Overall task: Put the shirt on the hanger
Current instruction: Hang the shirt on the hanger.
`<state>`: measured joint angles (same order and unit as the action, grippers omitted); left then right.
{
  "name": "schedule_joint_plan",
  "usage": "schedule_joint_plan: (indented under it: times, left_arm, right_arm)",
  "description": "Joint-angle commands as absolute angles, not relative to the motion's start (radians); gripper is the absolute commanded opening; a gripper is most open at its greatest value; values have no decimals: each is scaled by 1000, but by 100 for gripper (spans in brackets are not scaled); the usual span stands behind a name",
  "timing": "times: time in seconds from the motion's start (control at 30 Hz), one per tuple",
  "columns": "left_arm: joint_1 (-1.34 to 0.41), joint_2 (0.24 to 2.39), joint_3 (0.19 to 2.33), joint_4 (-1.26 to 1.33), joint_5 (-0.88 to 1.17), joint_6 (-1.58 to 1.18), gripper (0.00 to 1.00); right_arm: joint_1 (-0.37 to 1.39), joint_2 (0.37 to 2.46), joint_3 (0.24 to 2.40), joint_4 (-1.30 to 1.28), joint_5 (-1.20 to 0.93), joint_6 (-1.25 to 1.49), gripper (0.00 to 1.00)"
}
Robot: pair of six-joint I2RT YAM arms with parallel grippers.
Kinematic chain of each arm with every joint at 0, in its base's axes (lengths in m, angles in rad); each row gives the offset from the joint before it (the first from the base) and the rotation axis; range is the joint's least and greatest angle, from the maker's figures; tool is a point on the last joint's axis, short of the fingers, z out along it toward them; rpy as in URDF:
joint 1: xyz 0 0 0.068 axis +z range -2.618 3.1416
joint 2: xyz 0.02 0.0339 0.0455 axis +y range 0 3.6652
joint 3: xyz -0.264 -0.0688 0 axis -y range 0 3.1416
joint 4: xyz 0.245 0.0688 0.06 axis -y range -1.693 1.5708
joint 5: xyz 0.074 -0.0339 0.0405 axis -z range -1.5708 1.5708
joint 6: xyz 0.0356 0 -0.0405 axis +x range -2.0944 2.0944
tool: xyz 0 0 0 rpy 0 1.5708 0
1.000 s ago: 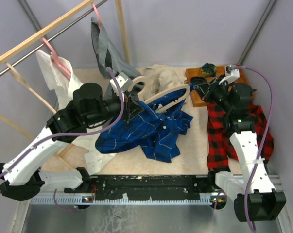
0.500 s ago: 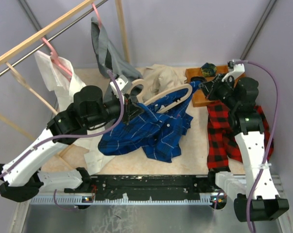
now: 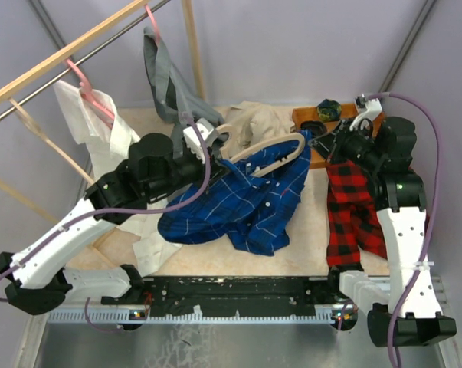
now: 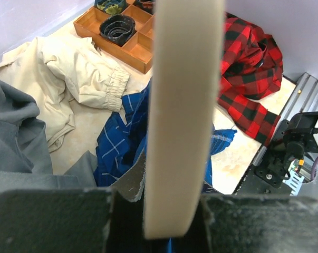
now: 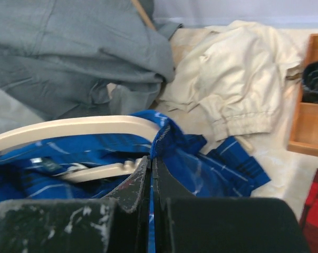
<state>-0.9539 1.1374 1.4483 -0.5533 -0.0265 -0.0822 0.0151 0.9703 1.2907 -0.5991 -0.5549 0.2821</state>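
The pale beige hanger (image 3: 270, 151) is held tilted above the table, with the royal-blue checked shirt (image 3: 242, 203) draped over and under it. My left gripper (image 3: 208, 152) is shut on the hanger near its hook; in the left wrist view the hanger (image 4: 182, 105) runs up between the jaws of the gripper (image 4: 166, 203). My right gripper (image 3: 321, 144) is at the hanger's right end, shut on the shirt's hem. In the right wrist view the jaws (image 5: 152, 164) pinch the blue edge (image 5: 166, 134) beside the hanger arm (image 5: 69, 128).
A red-and-black plaid shirt (image 3: 359, 211) lies at the right under my right arm. A wooden tray (image 3: 316, 156) stands behind it. A beige garment (image 3: 257, 119) lies at the back centre. A grey garment (image 3: 163, 77) and a white shirt (image 3: 100, 134) on a pink hanger (image 3: 89, 88) hang from the rail.
My right gripper has pulled the shirt's edge up a little at the hanger's end. My left arm has shifted only slightly with the hanger.
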Motion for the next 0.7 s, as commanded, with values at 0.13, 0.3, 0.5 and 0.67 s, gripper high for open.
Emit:
schedule_joint_plan:
  times: [0.13, 0.3, 0.5, 0.67]
  left_arm:
    - [-952, 1188, 1449, -474, 0, -28, 0]
    - [-951, 1188, 1435, -447, 102, -10, 0]
    - [-951, 1174, 1407, -446, 105, -8, 0]
    - [-951, 1210, 1415, -466, 61, -13, 0]
  right_arm:
    - [8, 939, 1296, -381, -808, 494, 0]
    - [9, 963, 1304, -352, -746, 498, 0]
    - [9, 1000, 1344, -326, -741, 506, 0]
    - [70, 978, 1356, -316, -736, 485, 0]
